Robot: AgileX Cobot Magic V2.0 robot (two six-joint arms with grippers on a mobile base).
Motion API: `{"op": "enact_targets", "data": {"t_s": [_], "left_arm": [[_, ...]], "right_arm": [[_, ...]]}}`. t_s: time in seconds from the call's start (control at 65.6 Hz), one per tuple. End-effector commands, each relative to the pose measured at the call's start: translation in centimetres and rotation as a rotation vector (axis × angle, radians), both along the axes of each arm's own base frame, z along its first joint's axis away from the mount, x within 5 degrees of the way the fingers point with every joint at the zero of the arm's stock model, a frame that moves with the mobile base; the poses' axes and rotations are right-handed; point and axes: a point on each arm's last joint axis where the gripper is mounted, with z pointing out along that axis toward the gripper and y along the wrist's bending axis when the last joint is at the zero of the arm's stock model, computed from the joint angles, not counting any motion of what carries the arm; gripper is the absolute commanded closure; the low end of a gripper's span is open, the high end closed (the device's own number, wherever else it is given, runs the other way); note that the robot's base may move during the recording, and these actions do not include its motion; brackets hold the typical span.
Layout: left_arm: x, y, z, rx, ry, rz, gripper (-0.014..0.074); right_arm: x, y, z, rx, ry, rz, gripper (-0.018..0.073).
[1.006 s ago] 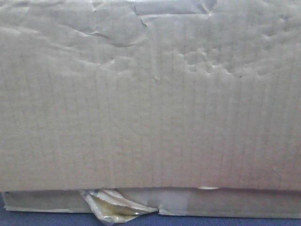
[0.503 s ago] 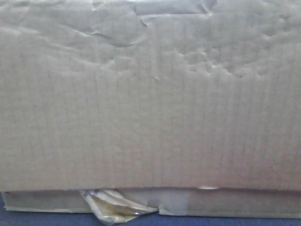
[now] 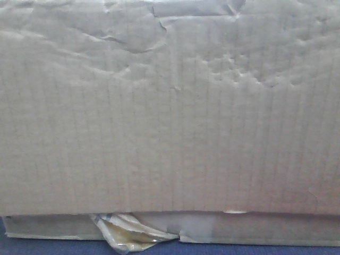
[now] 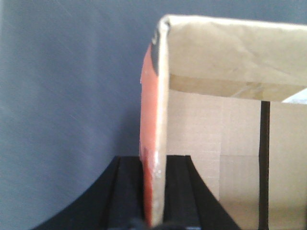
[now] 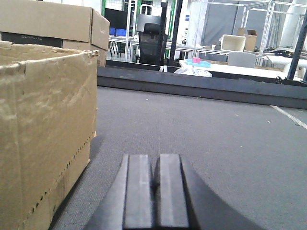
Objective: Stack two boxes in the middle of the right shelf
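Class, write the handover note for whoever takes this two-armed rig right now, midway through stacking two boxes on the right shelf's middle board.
Left gripper: shut on the wall of an open brown cardboard box, orange outside.
Right gripper: shut, empty, low over the dark grey tabletop beside a dented open cardboard box.
Front view: tall creased brown cardboard box sits above a flatter box with peeling yellowish tape.
Done: one box gripped. Left: shelf in no view; placing and stacking there.
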Motion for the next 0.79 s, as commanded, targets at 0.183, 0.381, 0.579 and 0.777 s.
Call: {"op": "enact_targets", "data": {"t_s": [0.183,0.381,0.579,0.777], "left_arm": [[-2.8,-1.1,12.2,0.026,-0.363,0.062,0.0707],[-5.9,-2.9,19.8,-0.024,-0.638,0.113,0.0707],[-7.9,-7.5,23.4,-0.123,-0.793,0.033,0.0707],[-7.5,-13.2,23.0,-0.155,-0.775,-0.054,0.0707]], "right_arm": [[-0.1,0.0,0.3,-0.005,-0.028,-0.005,0.0728],[-0.1,0.0,0.3,-0.005,-0.028,-0.005,0.0728],[-0.1,0.0,0.3,-0.005,-0.028,-0.005,0.0728],[-0.1,0.0,0.3,-0.005,-0.028,-0.005,0.0728]]}}
